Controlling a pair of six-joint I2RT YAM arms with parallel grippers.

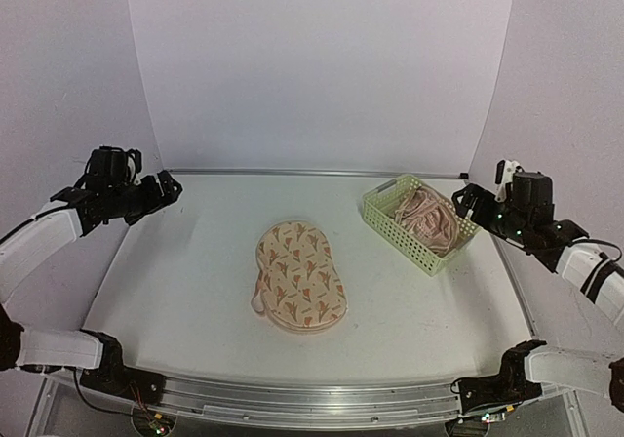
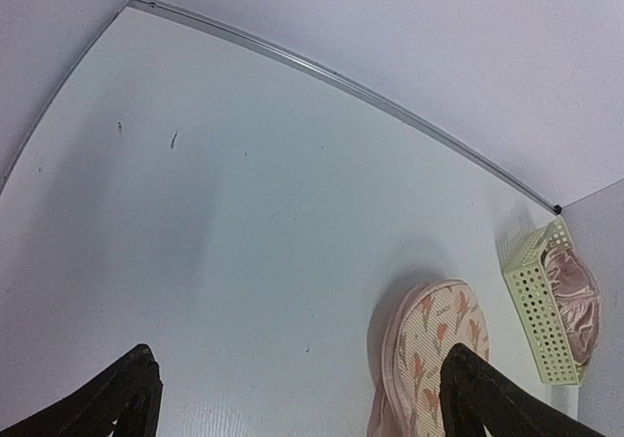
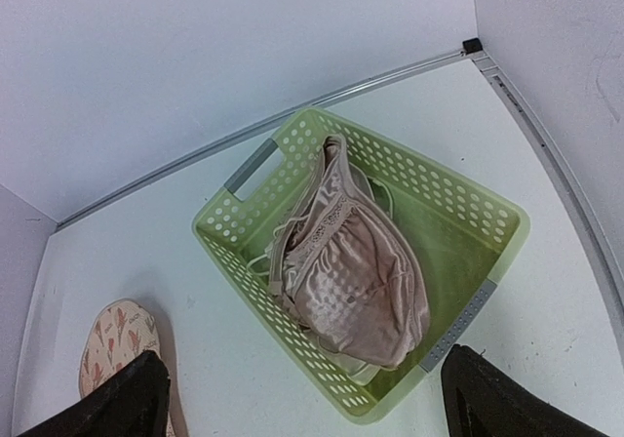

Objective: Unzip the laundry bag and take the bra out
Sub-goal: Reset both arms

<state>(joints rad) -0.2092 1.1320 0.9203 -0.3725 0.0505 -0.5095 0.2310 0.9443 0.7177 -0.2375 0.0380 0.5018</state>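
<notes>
The laundry bag (image 1: 298,278) lies flat in the middle of the table, beige with a reddish leaf print, its edge closed all round. The left wrist view shows its far end (image 2: 429,344), and the right wrist view a corner of it (image 3: 115,337). The bra is in the basket. My left gripper (image 1: 168,187) hovers open at the far left, well away from the bag, with nothing between its fingers (image 2: 300,359). At the far right my right gripper (image 1: 466,201) stands open above the basket's near side (image 3: 307,357), empty.
A pale green lattice basket (image 1: 385,208) (image 3: 224,252) (image 2: 531,300) stands at the back right. It holds pinkish satin garments (image 1: 427,218) (image 3: 356,271) with lace trim and thin straps. A metal rail (image 1: 312,173) marks the table's back edge, under white walls.
</notes>
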